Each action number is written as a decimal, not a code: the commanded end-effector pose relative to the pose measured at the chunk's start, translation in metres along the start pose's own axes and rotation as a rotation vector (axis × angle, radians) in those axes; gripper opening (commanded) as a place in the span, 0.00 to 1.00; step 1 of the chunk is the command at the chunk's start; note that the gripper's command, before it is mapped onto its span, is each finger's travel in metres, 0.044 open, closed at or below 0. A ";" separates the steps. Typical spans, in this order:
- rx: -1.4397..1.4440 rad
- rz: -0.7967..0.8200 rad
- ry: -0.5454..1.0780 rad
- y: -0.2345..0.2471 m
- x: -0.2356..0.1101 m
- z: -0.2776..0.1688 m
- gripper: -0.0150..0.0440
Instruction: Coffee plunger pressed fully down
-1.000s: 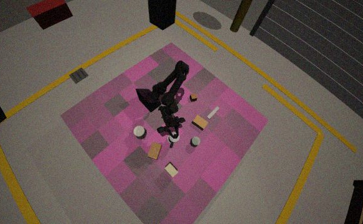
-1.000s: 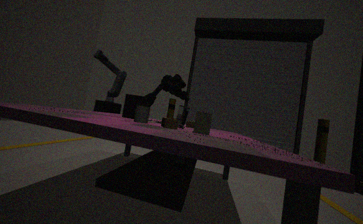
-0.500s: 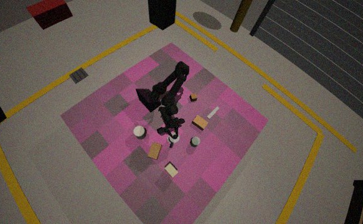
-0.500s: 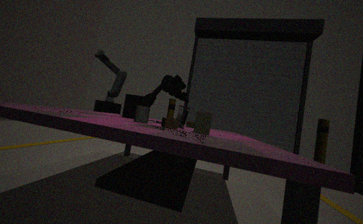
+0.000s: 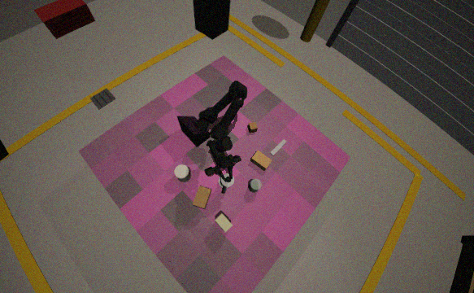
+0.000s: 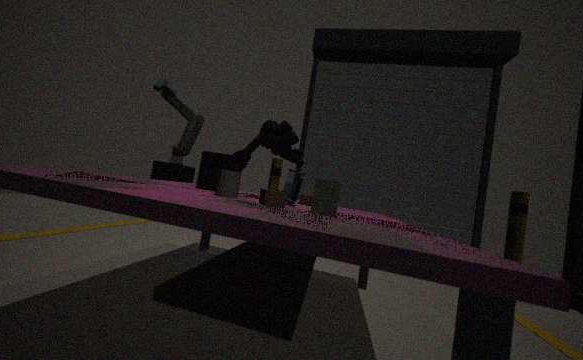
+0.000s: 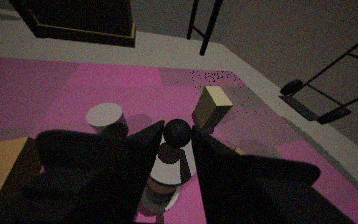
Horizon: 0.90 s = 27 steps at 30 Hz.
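1. The end effector (image 7: 176, 145) is clamped on the dark plunger knob (image 7: 176, 132) of the coffee press (image 7: 169, 172), which stands upright on the pink tabletop (image 7: 105, 85).
2. A white cylinder (image 7: 105, 117) stands near on one side.
3. A tan block (image 7: 212, 105) stands close beyond the knob.
4. An orange slab (image 7: 0, 162) lies at the frame's edge, apart.

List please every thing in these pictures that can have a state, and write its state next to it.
Black two-fingered tool: shut on the plunger knob.
Black round plunger knob: gripped between the fingers, low, close above the lid.
Pale cylindrical coffee press: upright on the pink table.
White short cylinder: upright, apart from the press.
Yellow block: standing on the table, untouched.
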<state>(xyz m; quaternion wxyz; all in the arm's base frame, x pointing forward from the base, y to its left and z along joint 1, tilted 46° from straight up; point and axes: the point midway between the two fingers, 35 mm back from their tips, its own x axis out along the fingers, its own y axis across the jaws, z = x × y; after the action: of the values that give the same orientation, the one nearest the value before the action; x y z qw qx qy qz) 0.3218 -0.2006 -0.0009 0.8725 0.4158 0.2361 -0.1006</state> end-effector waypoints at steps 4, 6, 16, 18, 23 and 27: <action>0.016 0.007 0.032 0.000 0.005 -0.009 0.46; 0.016 0.007 0.032 0.000 0.005 -0.009 0.46; 0.016 0.007 0.032 -0.001 0.005 -0.008 0.46; 0.016 0.007 0.032 -0.001 0.006 -0.008 0.46; 0.016 0.007 0.032 -0.001 0.006 -0.007 0.46; 0.016 0.007 0.032 -0.001 0.006 -0.007 0.46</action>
<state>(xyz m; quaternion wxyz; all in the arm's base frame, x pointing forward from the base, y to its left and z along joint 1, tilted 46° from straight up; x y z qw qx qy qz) 0.3236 -0.2004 -0.0039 0.8701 0.4194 0.2396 -0.0973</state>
